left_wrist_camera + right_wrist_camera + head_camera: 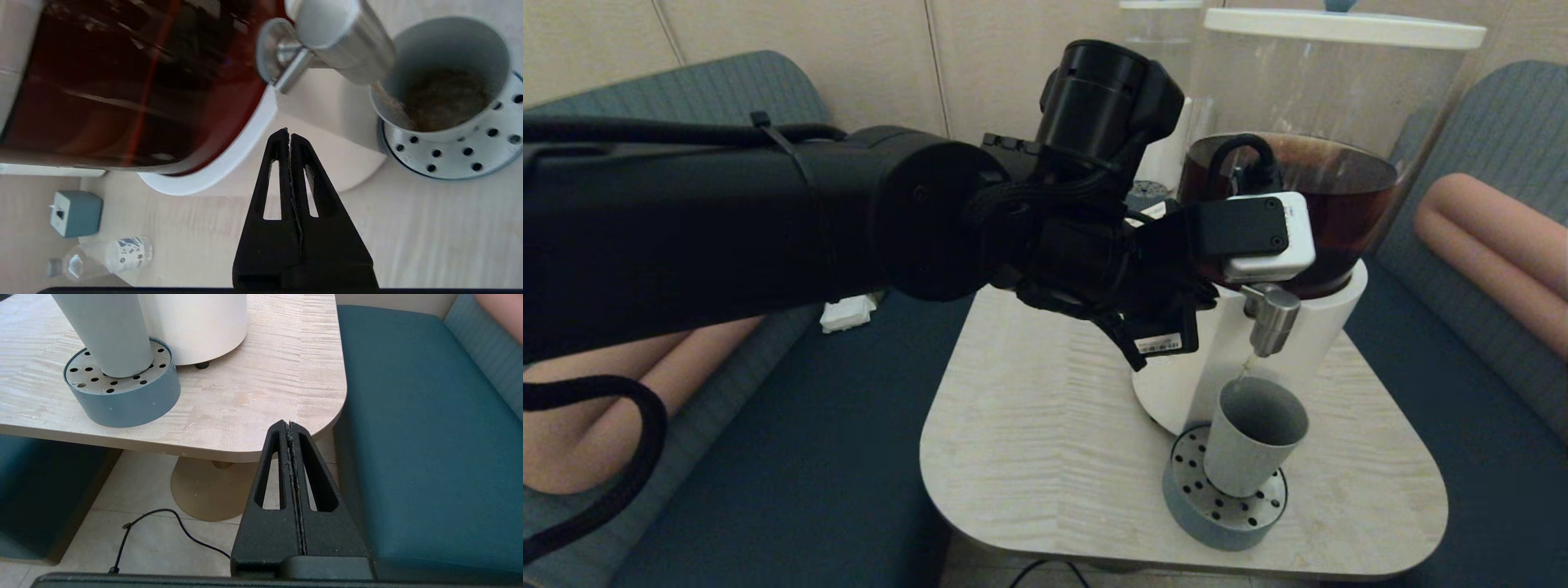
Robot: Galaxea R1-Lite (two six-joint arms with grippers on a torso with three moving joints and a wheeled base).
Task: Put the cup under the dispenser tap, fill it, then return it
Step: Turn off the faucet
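You'll find the cup (pixel 1252 437) upright on the round perforated drip stand (pixel 1225 508) at the near right of the counter (pixel 1045 457), directly below the dispenser tap (pixel 1270 317) — a thin stream runs into it, and brown liquid shows inside. Your left gripper (pixel 289 132) hovers beside the dispenser's white base (pixel 1307 343), fingers clenched on nothing. Your right gripper (pixel 288 425) sits low off the counter's near edge, fingers clenched too.

Dispenser (pixel 1327 147) top cut off
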